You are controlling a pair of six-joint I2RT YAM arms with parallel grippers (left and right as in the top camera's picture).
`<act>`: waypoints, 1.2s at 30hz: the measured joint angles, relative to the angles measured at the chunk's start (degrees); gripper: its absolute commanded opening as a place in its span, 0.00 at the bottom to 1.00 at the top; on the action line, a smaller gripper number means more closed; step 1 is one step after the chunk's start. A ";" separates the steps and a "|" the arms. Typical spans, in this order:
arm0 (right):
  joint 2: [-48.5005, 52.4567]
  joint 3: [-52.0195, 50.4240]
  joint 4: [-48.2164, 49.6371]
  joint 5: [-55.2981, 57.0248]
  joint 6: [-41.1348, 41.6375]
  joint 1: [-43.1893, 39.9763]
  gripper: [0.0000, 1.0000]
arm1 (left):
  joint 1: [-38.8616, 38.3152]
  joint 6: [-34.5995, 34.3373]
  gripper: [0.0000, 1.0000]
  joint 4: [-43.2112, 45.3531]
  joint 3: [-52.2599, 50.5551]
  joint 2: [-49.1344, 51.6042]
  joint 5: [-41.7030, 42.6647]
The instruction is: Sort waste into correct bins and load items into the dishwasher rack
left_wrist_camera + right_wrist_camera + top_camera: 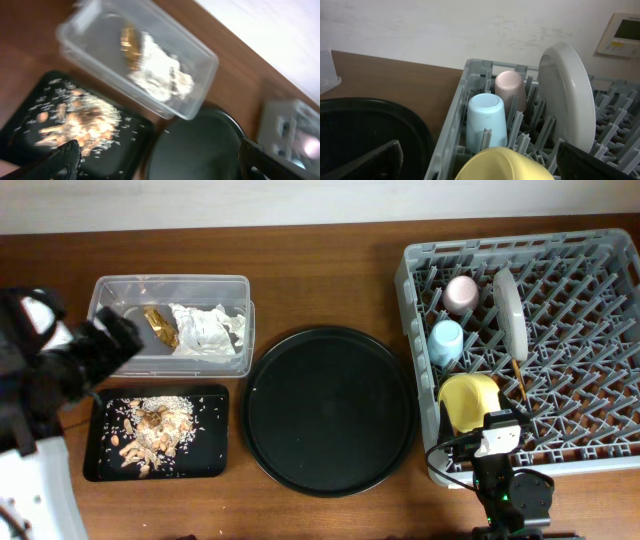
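The clear box [120, 288] holds the brown-gold wrapper [160, 327] and the crumpled white napkin [207, 330]. The shallow black tray [215, 455] holds crumbly food scraps [155, 428]. The grey rack [520, 242] holds the pink cup [461, 293], light-blue cup [446, 340], upright plate [509, 310], yellow bowl [468, 400] and chopsticks [519, 375]. My left gripper [108, 342] is open and empty, raised over the left ends of the box and the black tray. My right gripper [498, 430] is open and empty above the rack's front edge, just in front of the yellow bowl [505, 165].
A large round black tray [330, 410] lies between the bins and the rack. In the left wrist view the box [200, 55], scraps [80, 120] and round tray [200, 145] show blurred. The right wrist view shows the blue cup [486, 117], pink cup [510, 87] and plate [567, 95].
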 measured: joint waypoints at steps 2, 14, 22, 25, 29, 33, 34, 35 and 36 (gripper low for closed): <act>0.00 0.00 0.00 -0.02 0.00 0.00 0.99 | -8.39 0.00 0.99 0.00 0.00 -4.59 0.07; 0.00 0.02 0.09 -0.44 -0.02 0.00 0.99 | -22.49 0.00 0.99 11.89 -31.78 -36.76 -4.00; -0.02 0.02 0.02 -0.46 -0.02 0.00 0.99 | -22.36 -0.02 0.99 80.67 -75.28 -59.78 -6.01; -0.07 0.02 0.02 -0.44 -0.04 0.00 0.99 | -20.98 -0.02 0.99 85.26 -86.58 -66.40 -6.27; -0.07 0.02 0.00 -0.46 -0.02 0.00 0.99 | -20.31 0.00 0.99 84.50 -91.58 -71.73 -9.62; -0.07 0.02 0.00 -0.46 -0.07 0.00 0.99 | -20.31 1.97 0.99 71.63 -93.46 -72.15 -16.20; -0.07 0.02 0.00 -0.46 -0.02 0.00 0.99 | -20.31 3.96 0.99 69.31 -93.83 -72.11 -17.11; -0.07 0.02 0.00 -0.46 -0.02 0.00 0.99 | -20.31 6.84 0.99 69.05 -93.96 -72.13 -17.79; -0.07 0.02 0.00 -0.46 0.02 0.00 0.99 | -20.31 9.18 0.99 69.05 -93.96 -72.13 -18.16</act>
